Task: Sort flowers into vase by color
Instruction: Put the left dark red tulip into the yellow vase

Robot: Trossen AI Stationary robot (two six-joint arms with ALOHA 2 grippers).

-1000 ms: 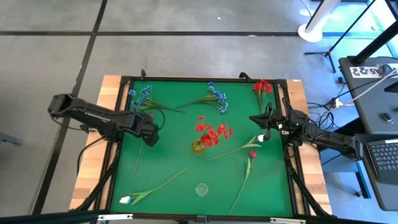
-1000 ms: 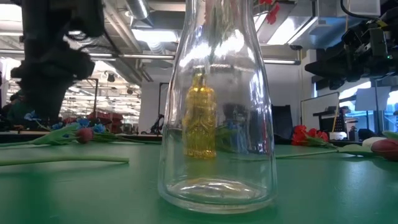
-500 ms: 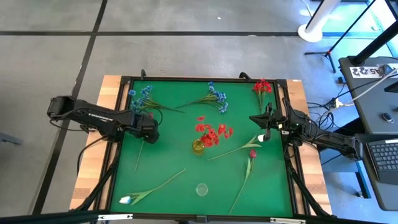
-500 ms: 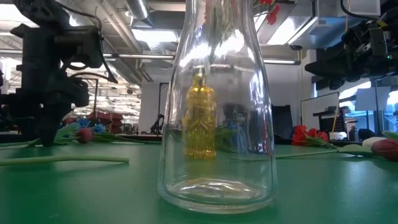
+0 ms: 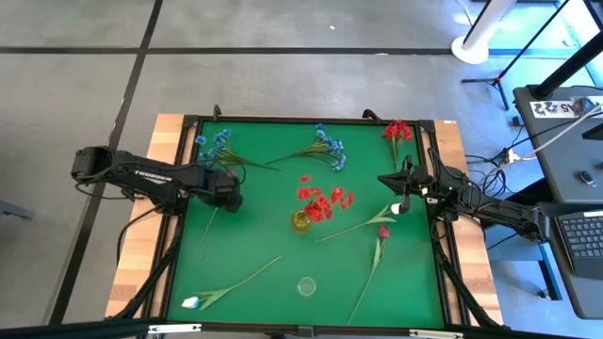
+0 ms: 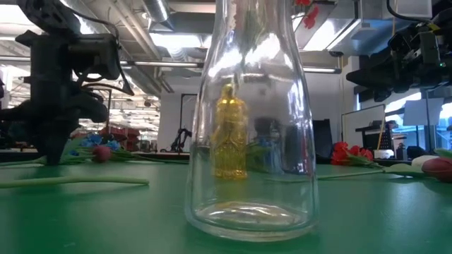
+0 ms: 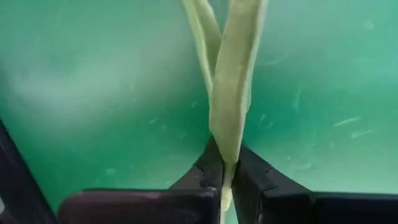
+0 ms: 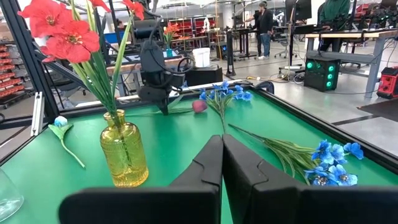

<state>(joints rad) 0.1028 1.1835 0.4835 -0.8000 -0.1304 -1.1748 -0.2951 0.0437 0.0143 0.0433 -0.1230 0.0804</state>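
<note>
A pink tulip (image 5: 227,175) lies on the green mat (image 5: 254,235) at the left, its long stem (image 5: 209,240) running toward the near edge. My left gripper (image 5: 226,195) stands over the stem just behind the bud and is shut on it; the low view shows this gripper (image 6: 53,152) beside the bud (image 6: 102,151). My right gripper (image 5: 388,180) waits shut at the right, above the mat. A yellow vase (image 5: 301,220) at the middle holds red flowers (image 5: 326,200). An empty clear vase (image 5: 305,285) stands near the front edge. My left gripper pinches the tulip's pale green stem and leaf (image 7: 227,140) between its two fingers, a short way from the bud. The fingers come from above, pointing down, and lie across the stem. The flower lies flat on the mat.
Blue sprays (image 5: 213,145) (image 5: 330,147) lie along the far side, and a red spray (image 5: 397,131) at the far right. A white tulip (image 5: 393,209) and a red one (image 5: 382,233) lie at the right. A pale-budded stem (image 5: 231,285) lies near the front left.
My left gripper has come down to the mat over the pink tulip's stem, moving slightly toward the far edge. It now stands shut on the stem. The bud has shifted a little on the mat.
</note>
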